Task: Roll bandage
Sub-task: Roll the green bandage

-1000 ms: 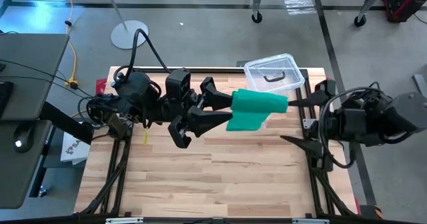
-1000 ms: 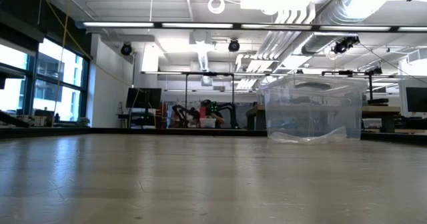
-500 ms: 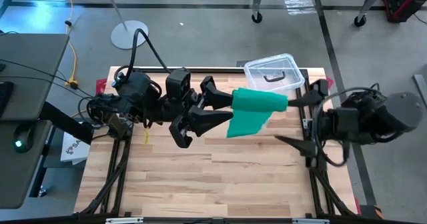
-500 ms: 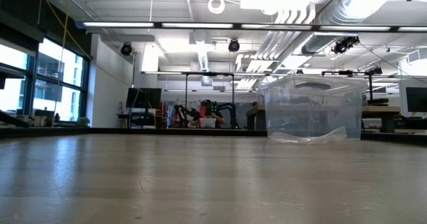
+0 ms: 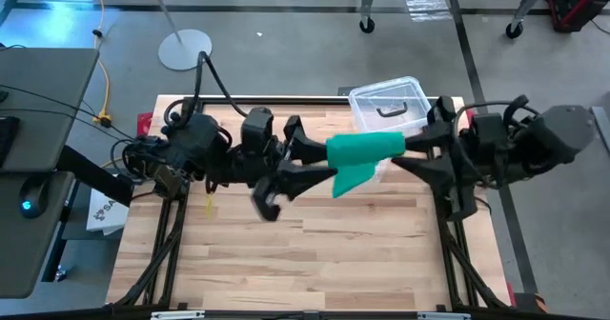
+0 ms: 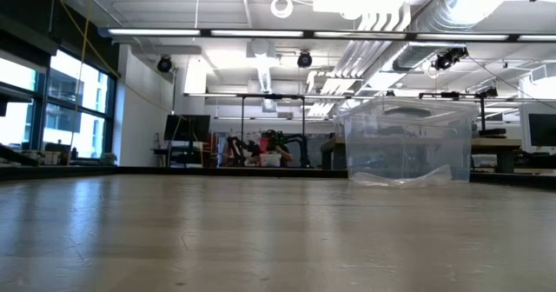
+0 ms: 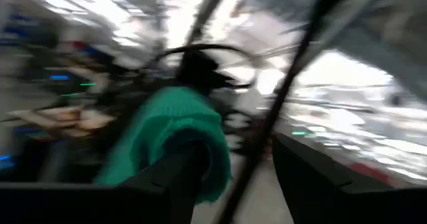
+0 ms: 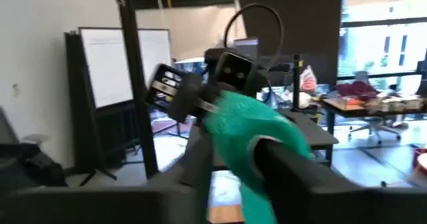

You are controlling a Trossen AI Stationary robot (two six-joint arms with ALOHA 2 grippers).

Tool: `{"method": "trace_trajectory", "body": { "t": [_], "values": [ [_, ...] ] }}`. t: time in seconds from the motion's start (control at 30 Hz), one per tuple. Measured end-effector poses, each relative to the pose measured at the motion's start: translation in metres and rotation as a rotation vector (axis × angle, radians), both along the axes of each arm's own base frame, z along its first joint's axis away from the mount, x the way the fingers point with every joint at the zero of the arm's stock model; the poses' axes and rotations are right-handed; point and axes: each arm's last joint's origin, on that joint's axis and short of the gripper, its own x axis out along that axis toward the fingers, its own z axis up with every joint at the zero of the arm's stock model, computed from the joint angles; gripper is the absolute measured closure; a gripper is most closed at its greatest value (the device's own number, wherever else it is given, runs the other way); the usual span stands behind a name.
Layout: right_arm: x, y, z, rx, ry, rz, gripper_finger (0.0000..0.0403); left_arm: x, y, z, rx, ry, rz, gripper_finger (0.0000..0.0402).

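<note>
Holding the bandage point(image 5: 364, 150) aloft near the bench's point(image 5: 286, 263) far edge, our left gripper point(image 5: 319, 160) and right gripper point(image 5: 408, 152) are each still closing on one end; its long axis spans them, tail drooping.

solid green bandage point(image 5: 362, 156); clear box point(image 5: 389, 104), black handle; pale striped wood table point(image 5: 286, 253).

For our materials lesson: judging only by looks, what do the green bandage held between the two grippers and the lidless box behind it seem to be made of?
The bandage: probably soft knitted or stretchy fabric, matte; it drapes and folds limply, with a fuzzy weave in the right wrist view. The box: likely clear hard plastic, glossy; the table shows through its walls.
</note>
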Motion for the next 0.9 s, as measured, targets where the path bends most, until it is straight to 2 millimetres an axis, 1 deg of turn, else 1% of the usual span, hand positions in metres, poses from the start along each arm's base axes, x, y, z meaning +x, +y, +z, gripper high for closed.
{"method": "trace_trajectory", "body": {
  "t": [0.07,0.1,0.13,0.2,0.3,0.37,0.47,0.57,0.67,0.73,0.77,0.8,0.9],
  "values": [
    [0.0,0.001,-0.002,-0.042,0.019,0.019,0.0365,0.002,0.003,-0.005,-0.015,0.056,0.098,0.0229],
    [0.001,0.002,-0.005,-0.1,0.039,0.019,0.0383,0.004,0.004,-0.008,-0.022,0.081,0.137,0.023],
    [0.002,0.004,-0.008,-0.164,0.06,0.015,0.0388,0.005,0.005,-0.011,-0.033,0.104,0.166,0.0231],
    [0.002,0.008,-0.012,-0.287,0.088,0.02,0.0384,0.006,0.007,-0.012,-0.067,0.119,0.18,0.0231],
    [0.003,0.012,-0.021,-0.48,0.156,0.045,0.0392,0.008,0.01,-0.012,-0.134,0.112,0.135,0.0231],
    [0.003,0.013,-0.026,-0.545,0.199,0.051,0.0398,0.009,0.015,-0.012,-0.172,0.108,0.088,0.0231],
    [0.004,0.013,-0.031,-0.57,0.229,0.06,0.0395,0.01,0.02,-0.01,-0.229,0.095,0.019,0.0236],
    [0.007,0.016,-0.033,-0.578,0.241,0.068,0.0393,0.011,0.023,-0.009,-0.237,0.086,-0.016,0.0267],
    [0.007,0.016,-0.034,-0.525,0.249,0.068,0.0392,0.011,0.025,-0.008,-0.204,0.082,-0.022,0.0329],
    [0.006,0.014,-0.033,-0.412,0.244,0.059,0.0392,0.01,0.024,-0.007,-0.149,0.076,-0.017,0.0376],
    [0.005,0.013,-0.032,-0.35,0.246,0.055,0.0392,0.01,0.024,-0.007,-0.122,0.072,-0.013,0.0387],
    [0.005,0.012,-0.032,-0.29,0.249,0.048,0.039,0.01,0.023,-0.007,-0.094,0.071,-0.009,0.0389],
    [0.004,0.01,-0.031,-0.135,0.246,0.025,0.0372,0.008,0.02,-0.006,0.004,0.064,0.012,0.0385]
  ]
}}
